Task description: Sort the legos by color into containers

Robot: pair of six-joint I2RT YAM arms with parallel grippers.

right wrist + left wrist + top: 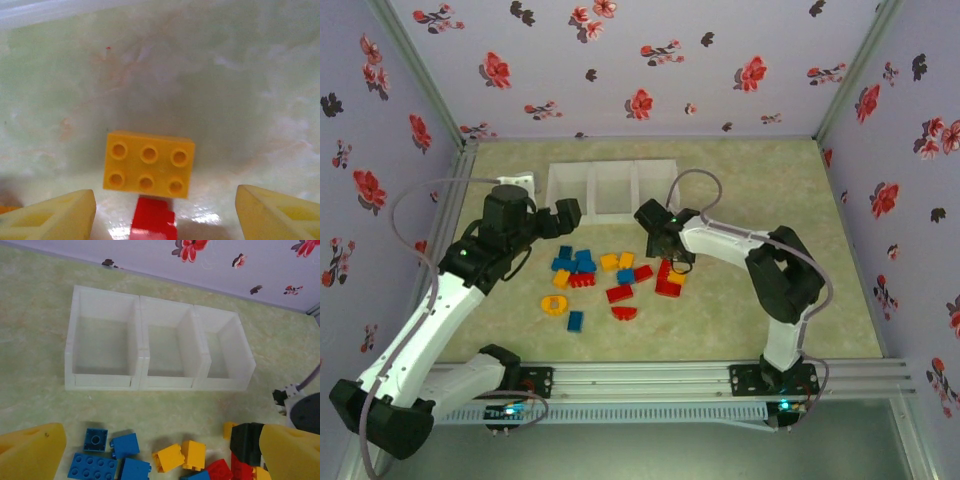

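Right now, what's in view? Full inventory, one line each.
bins: three, white translucent, joined in a row at the table's far side, all empty
blue bricks: five or six, mostly on the left of the pile, one nearer the arms
yellow bricks: about five, scattered through the pile; one six-stud brick at its right end
red bricks: about five, on the pile's right and near side
table: one, pale green marbled
walls: three sides, lilac with red and dark flowers
left pincer: open, hovers between the bins and the blue bricks
right pincer: open, fingers either side of the six-stud brick, not touching it
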